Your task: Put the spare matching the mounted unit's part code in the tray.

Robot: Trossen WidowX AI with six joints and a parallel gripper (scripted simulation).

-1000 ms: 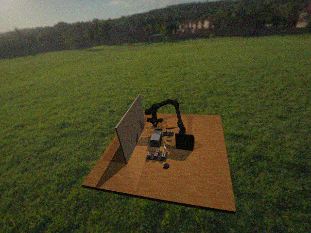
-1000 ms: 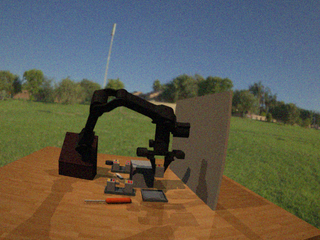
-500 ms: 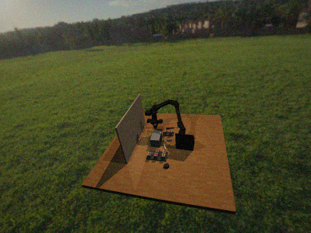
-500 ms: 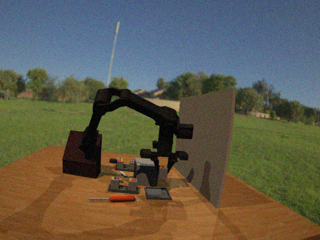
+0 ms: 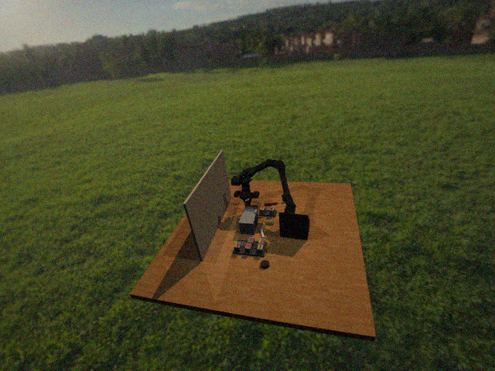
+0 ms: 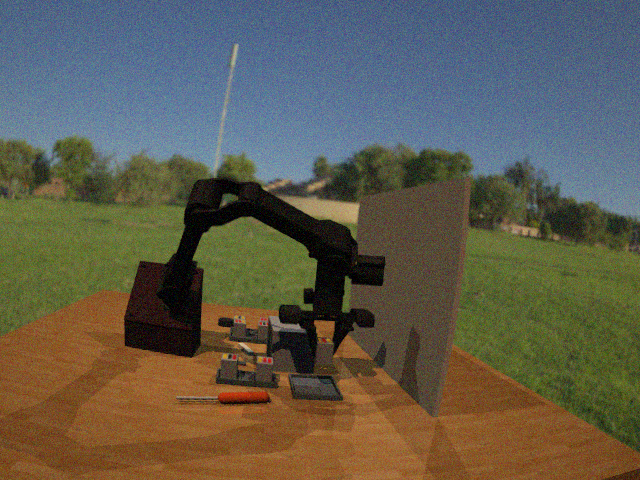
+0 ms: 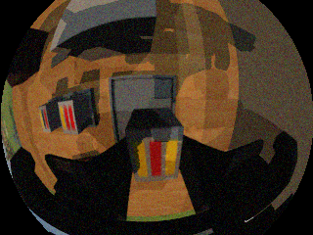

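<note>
My gripper [image 5: 247, 202] [image 6: 324, 352] [image 7: 153, 136] points down and is shut on a grey block [image 6: 324, 353] [image 7: 156, 158]. The block has yellow, red and yellow stripes on its face in the wrist view. It hangs low near the tray [image 6: 315, 396] [image 7: 131, 95], which is shallow, dark-rimmed and holds nothing. Whether the block is fully inside the tray's outline is hard to tell. A large grey box [image 5: 248, 217] [image 6: 290, 350] [image 7: 117, 24] stands beside the gripper; no back code or separate mounted unit can be made out on it. The tray is hidden in the top view.
Two dark racks [image 5: 251, 253] [image 6: 250, 382] hold striped grey blocks. An orange screwdriver [image 5: 271, 203] [image 6: 242, 397] lies near the rack by the tray. A tall grey panel [image 5: 207, 207] [image 6: 413, 279] stands beyond the gripper. A small black round object [image 5: 264, 264] lies near the other rack.
</note>
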